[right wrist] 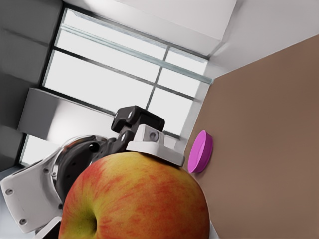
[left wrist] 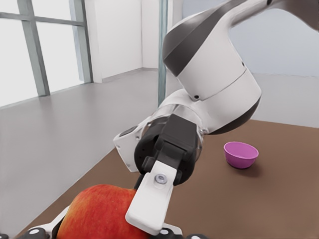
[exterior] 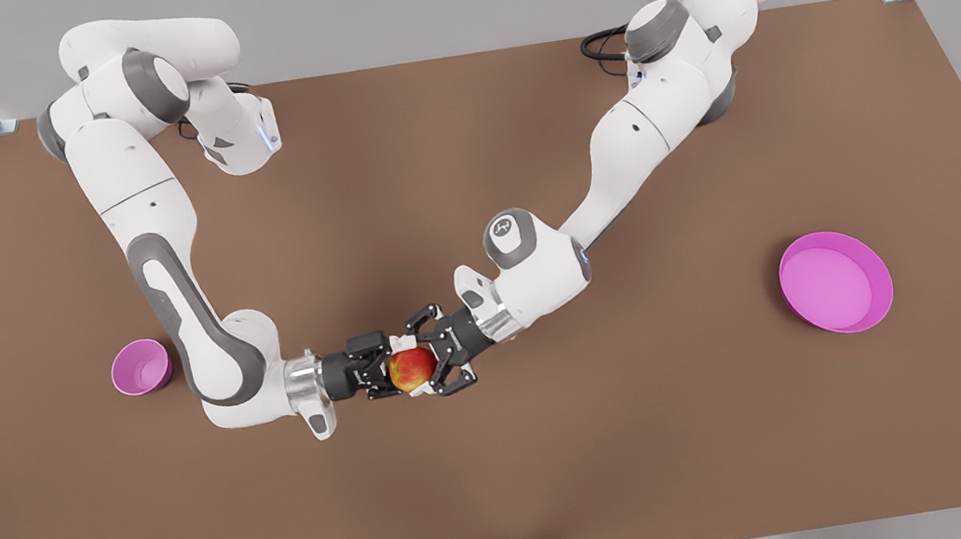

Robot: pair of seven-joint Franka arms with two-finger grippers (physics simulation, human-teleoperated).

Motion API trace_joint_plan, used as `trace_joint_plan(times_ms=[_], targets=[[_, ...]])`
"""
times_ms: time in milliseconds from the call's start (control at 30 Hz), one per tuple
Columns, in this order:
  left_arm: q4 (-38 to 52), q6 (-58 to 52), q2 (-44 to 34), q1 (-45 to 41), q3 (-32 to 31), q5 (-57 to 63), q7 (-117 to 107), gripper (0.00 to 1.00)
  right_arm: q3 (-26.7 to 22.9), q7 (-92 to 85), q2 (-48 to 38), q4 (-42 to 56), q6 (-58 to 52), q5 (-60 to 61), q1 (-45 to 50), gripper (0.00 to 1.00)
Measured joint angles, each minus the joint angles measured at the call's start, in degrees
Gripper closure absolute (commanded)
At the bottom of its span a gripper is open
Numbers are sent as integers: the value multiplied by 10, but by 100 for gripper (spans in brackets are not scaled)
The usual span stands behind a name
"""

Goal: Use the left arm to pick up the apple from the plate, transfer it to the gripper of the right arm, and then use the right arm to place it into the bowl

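Above mid-counter [exterior: 512, 491], the handover: the left gripper's [exterior: 421, 362] fingers clasp the apple [exterior: 412, 368] and the right gripper's [exterior: 392, 373] fingers close against it. Next, likely, the right lets go, then bowl [exterior: 141, 366].

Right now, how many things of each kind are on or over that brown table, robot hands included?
Fruit: 1, the apple, at mid-table between the hands.
Dishes: 2, the bowl at the front view's left, the plate at its right.
Robot hands: 2, the left hand gripping the apple, the right hand at the apple's other side.
Total: 5
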Motion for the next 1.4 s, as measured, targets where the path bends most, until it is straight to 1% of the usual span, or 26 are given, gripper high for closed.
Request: trace_joint_plan(times_ms=[233, 267, 300, 433, 467, 500, 633, 867, 900, 967, 1067, 1167, 1233, 1300, 1400], targets=[[0, 0, 0, -1, 1, 0, 6, 25, -3, -8, 3, 2, 0, 0, -5, 22], [0, -1, 0, -1, 1, -1, 7, 16, -4, -9, 3, 2, -1, 0, -6, 22], [0, -1, 0, -1, 1, -1, 7, 9, -4, -10, 3, 3, -1, 0, -7, 22], [0, -3, -1, -2, 3, -1, 8, 8, -4, -13, 4, 3, -2, -1, -10, 22], [-1, -3, -1, -2, 3, -1, 8, 3, -4, -14, 4, 2, -2, -1, -13, 22], [-1, -3, -2, -2, 3, -1, 7, 1, -4, -14, 4, 2, -2, -1, -16, 22], [-1, -4, -4, -2, 4, -1, 6, 1, -4, -17, 3, 2, -3, -3, -24, 22], [-1, -4, -4, -1, 7, -1, 5, 0, -3, -20, 2, 3, -5, -39, -67, 21], [-3, -5, -9, 0, 16, 0, 3, 0, -2, -20, 1, 2, -9, -50, -79, 21], [-33, -22, -42, 15, 58, -1, -7, 0, -2, -20, -2, 0, -22, -83, -108, 21], [-57, -123, -118, 30, 173, 34, -54, 0, -1, -19, -15, -12, -52, -151, -155, 22], [-60, -276, -181, 59, 226, 112, -127, 0, -1, -19, -31, -20, -87, -235, -204, 22], [-60, -405, -232, 82, 243, 182, -188, 0, -1, -19, -38, -20, -109, -290, -236, 22], [-58, -546, -301, 113, 256, 261, -251, 0, -3, -20, -37, -14, -125, -343, -267, 22], [-58, -702, -394, 189, 263, 320, -341, 0, -3, -22, -37, -5, -141, -411, -307, 22]])
